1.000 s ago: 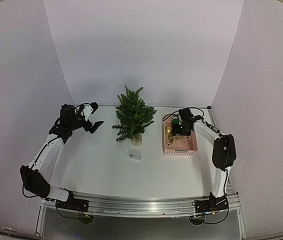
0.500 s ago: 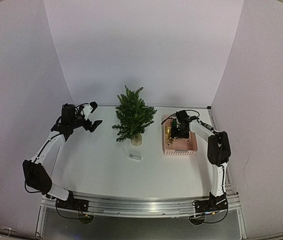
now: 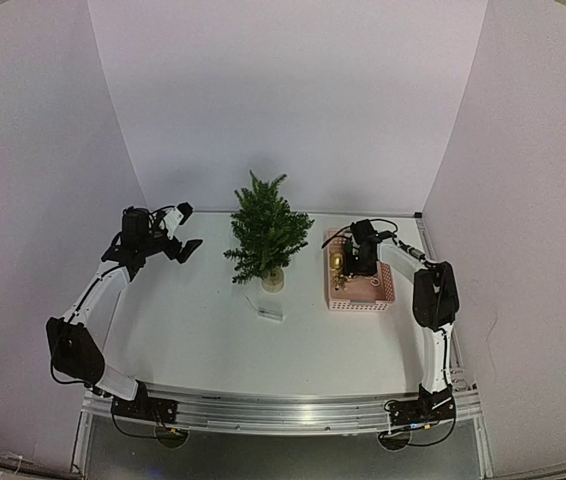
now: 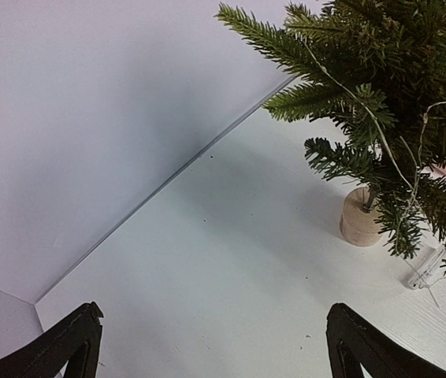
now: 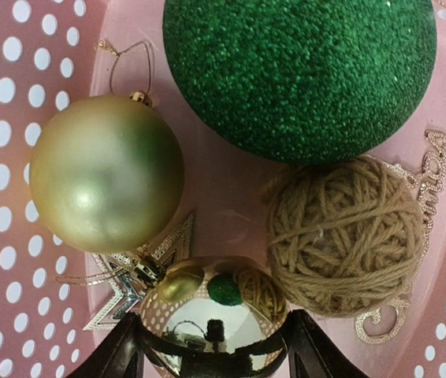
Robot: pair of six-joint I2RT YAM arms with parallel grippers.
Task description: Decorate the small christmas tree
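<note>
The small christmas tree stands mid-table on a pale pot; thin wire strands run through its branches. My left gripper hovers open to the left of the tree, with only bare table between its fingers. My right gripper is down inside the pink basket. Its fingers press both sides of a shiny gold ball. Beside that ball lie a matte gold ball, a green glitter ball, a twine ball and a silver star.
A small clear plastic piece lies on the table in front of the tree's pot, also in the left wrist view. White walls close in the table at the back and both sides. The basket's dotted wall rises to the left of the ornaments.
My right gripper has sunk a little deeper into the basket and its jaws have narrowed onto the shiny gold ball. The left arm has barely moved.
</note>
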